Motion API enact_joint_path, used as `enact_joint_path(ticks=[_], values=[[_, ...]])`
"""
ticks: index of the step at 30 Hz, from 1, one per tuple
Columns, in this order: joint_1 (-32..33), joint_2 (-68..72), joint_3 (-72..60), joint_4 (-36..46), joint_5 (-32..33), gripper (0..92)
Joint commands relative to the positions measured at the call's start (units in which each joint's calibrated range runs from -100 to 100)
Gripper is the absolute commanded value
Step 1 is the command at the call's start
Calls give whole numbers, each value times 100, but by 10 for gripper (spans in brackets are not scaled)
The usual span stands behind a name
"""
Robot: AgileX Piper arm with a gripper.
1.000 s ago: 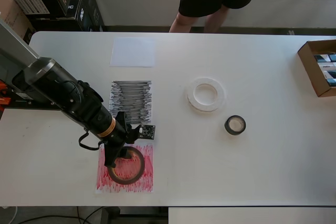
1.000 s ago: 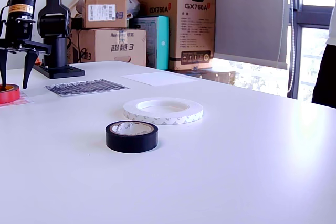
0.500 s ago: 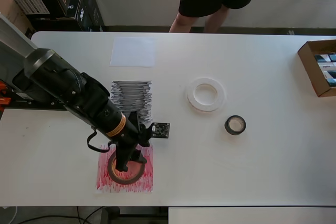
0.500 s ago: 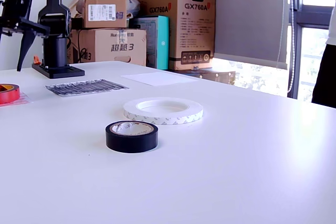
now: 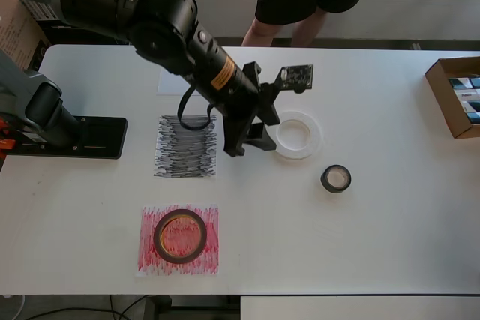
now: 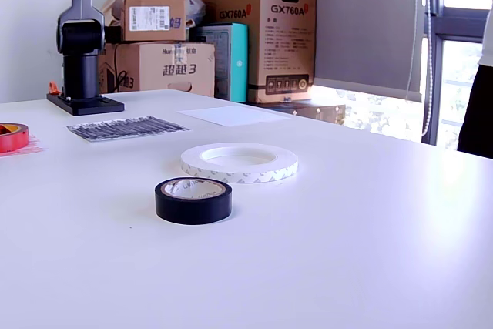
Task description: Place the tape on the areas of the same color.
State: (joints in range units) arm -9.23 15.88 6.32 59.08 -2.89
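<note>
Since half a second ago your arm has lifted off the red-scribbled sheet and swung up and across the table, leaving the reddish-brown tape lying on that sheet.

In the overhead view, the gripper hangs high, beside the white tape, with its jaws spread and empty. The white tape lies flat, well apart from the plain white sheet, which the arm partly covers. The small black tape sits near the white ring, and the black-scribbled sheet lies between the other two sheets. You look set to take the white tape next: come straight down with one jaw inside the ring and one outside, so you pinch the wall, not the flat top.

In the exterior view, only the jaw tips show at the top edge, so you cannot read the jaws here. The white tape lies behind the black tape, close but apart, so mind that neighbour as you descend.
</note>
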Motion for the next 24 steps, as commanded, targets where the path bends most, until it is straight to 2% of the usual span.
enact_joint_path(ticks=[1, 8, 24], values=[[766, 123, -1209, 1563, 1141, 543], [979, 928, -1790, 1971, 1624, 543], [908, 2331, -2163, 1962, 2238, 543]])
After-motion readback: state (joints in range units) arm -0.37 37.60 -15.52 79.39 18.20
